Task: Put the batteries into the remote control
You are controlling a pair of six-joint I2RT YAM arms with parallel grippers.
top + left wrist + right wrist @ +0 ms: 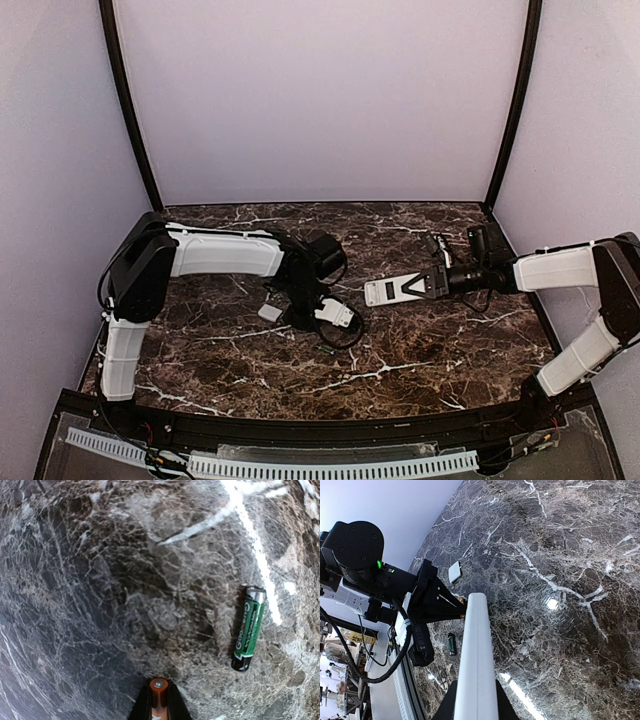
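My left gripper (159, 692) points down at the marble and is shut on an orange battery (158, 686), whose end shows between the black fingers. A green battery (249, 628) lies flat on the table to its right, apart from the fingers. In the top view the left gripper (303, 320) is at mid-table. My right gripper (435, 283) is shut on the white remote control (396, 290), holding it out to the left with its dark recess facing up. The right wrist view shows the remote (477, 650) edge-on, with the left gripper's fingers (442, 605) beyond its far end and the green battery (451, 644) to its left.
A small white flat piece (270, 312) lies on the marble just left of the left gripper, also seen as a white tile (455, 572) past it. The left arm's black cable (345, 335) loops over the table. White walls close the back and sides.
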